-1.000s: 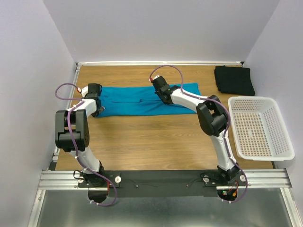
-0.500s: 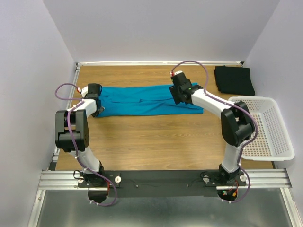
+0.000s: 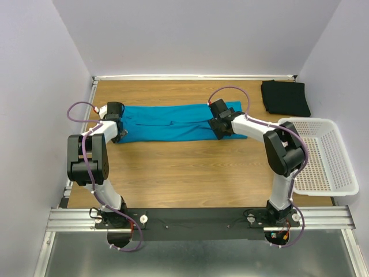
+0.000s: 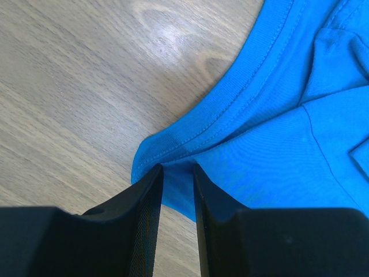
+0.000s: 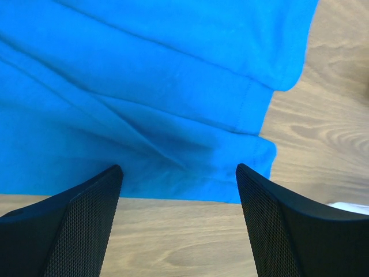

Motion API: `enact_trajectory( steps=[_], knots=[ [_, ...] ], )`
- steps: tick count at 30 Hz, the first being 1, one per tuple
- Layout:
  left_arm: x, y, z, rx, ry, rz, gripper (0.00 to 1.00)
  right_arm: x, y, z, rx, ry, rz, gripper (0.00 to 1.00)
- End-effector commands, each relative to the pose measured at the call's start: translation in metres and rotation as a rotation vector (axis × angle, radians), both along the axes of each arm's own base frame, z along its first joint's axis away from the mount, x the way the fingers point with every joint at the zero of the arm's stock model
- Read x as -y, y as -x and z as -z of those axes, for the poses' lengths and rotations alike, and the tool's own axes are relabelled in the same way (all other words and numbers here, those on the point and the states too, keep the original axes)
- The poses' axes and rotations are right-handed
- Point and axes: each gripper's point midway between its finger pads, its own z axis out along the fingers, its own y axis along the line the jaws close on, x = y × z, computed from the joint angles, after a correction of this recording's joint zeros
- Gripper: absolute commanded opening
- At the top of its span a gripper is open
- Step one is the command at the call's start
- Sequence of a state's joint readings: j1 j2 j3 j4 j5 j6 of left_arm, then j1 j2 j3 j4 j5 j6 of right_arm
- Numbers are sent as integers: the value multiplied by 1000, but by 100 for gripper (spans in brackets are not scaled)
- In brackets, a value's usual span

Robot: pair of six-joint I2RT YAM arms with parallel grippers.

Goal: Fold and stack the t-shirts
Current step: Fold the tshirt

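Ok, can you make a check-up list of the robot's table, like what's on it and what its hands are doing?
Surface: wooden table, no spills seen.
Job's things: teal t-shirt laid out in a long strip near the back; black t-shirt folded in the far right corner.
Clutter: white basket at the right edge, nothing seen inside.
Grippers: left gripper part open on the teal t-shirt's left end; right gripper open over its right end.
Cables: purple cable loops on both arms.
Surroundings: pale walls, metal rail in front.

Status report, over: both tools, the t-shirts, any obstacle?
Left tool part open on teal t-shirt, left end. Right tool open over its right end. Black t-shirt folded, far right. White basket apart from both shirts.
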State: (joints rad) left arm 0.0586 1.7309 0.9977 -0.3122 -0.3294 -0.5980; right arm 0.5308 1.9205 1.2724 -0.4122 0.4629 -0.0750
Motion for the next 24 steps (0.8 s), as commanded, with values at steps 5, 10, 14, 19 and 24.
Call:
enact_trajectory(
  steps=[5,10,14,19,24],
  knots=[
    [-1,14,5,-37,-12,-1,36,11,-17,5,22,98,22,88],
    [-1,13,4,-32,-14,1,36,16,-22,2,32,109,35,88],
    [-2,14,4,-35,-15,0,36,22,-28,-4,46,112,45,88],
    [-2,14,4,-34,-20,-1,36,19,-26,-16,53,76,19,88],
    [-3,12,3,-32,-22,-5,36,23,-24,-16,49,80,21,88]
  ],
)
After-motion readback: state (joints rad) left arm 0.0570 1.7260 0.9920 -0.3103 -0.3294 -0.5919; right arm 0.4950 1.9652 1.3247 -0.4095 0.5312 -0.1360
